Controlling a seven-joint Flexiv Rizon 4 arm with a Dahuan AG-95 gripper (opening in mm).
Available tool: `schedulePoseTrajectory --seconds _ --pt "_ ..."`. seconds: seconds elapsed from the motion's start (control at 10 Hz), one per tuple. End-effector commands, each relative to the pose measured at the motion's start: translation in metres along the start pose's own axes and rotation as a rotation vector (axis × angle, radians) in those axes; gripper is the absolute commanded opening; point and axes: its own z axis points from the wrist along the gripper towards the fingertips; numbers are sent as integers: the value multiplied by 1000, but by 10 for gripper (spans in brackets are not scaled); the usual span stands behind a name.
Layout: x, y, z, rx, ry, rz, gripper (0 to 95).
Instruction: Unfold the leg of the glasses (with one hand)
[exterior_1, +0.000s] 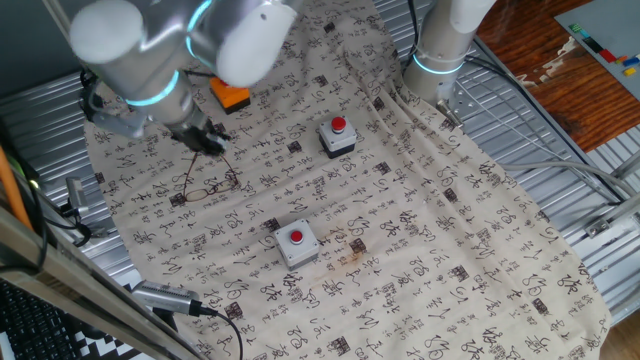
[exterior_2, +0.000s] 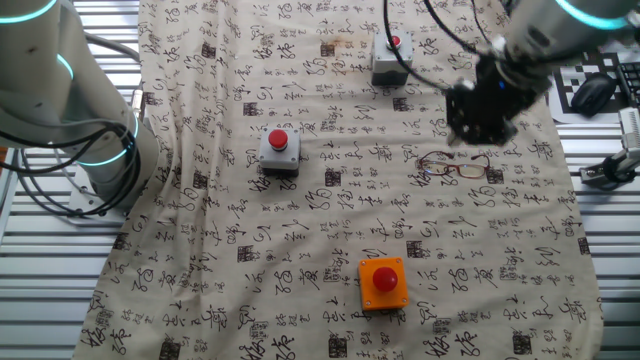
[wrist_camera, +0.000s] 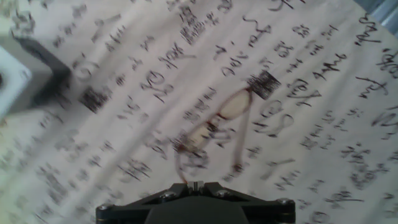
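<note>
Reddish-brown glasses (exterior_2: 455, 165) are laid on printed cloth (exterior_2: 300, 250) | pincer (exterior_2: 480, 120) is held just above them | jaw is closed

Ribbed metal table (exterior_1: 560, 150), draped with beige character-printed cloth (exterior_1: 420, 250); on cloth: thin reddish-brown wire-frame glasses (exterior_1: 208, 188) just below black claw (exterior_1: 205, 138); two grey red-button boxes (exterior_1: 296, 244), orange box (exterior_1: 231, 95) nearby.

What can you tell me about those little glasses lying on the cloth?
The glasses are thin reddish-brown wire frames with clear lenses. They lie flat on the printed cloth, and both legs look swung out from the frame. The hand hangs close over them; whether it touches them cannot be told. A grey red-button box is a short way off.
</note>
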Motion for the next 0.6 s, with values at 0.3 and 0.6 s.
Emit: schedulePoseTrajectory --seconds 0.3,0.6 --pt "30 -27 -9 -11 1 -74 0" --pt "29 -21 -7 -9 -7 -27 0"
